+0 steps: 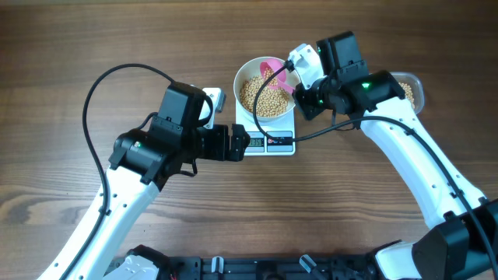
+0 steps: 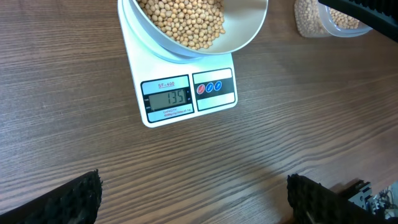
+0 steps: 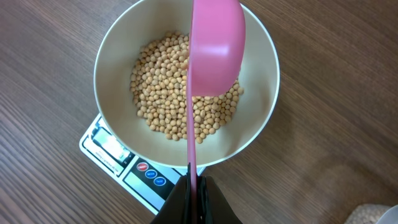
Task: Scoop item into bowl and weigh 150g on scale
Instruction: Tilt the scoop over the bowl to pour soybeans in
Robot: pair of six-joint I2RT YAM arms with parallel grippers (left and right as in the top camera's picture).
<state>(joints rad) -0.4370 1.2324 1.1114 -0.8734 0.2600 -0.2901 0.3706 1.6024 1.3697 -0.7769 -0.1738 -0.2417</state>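
Beans (image 3: 168, 106) light, roll freely: tip your scoop (image 3: 214, 50) slowly over bowl (image 3: 258, 118). Right gripper (image 3: 194, 186) pinches its handle; left gripper (image 2: 189, 202) wide, empty.

The left arm (image 1: 109, 206) and right arm (image 1: 412, 159) I drive show white shells, black joint housings, looping black cables (image 1: 99, 78), green lamps (image 1: 364, 85).

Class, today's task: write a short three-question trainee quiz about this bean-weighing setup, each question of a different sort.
1. True or false: the bowl sits on the scale.
2. The right gripper holds: A) a pink scoop; B) a metal fork; C) nothing.
3. Fill in: the scale's display reads ___.
Key: 1 true; 2 A; 3 135.
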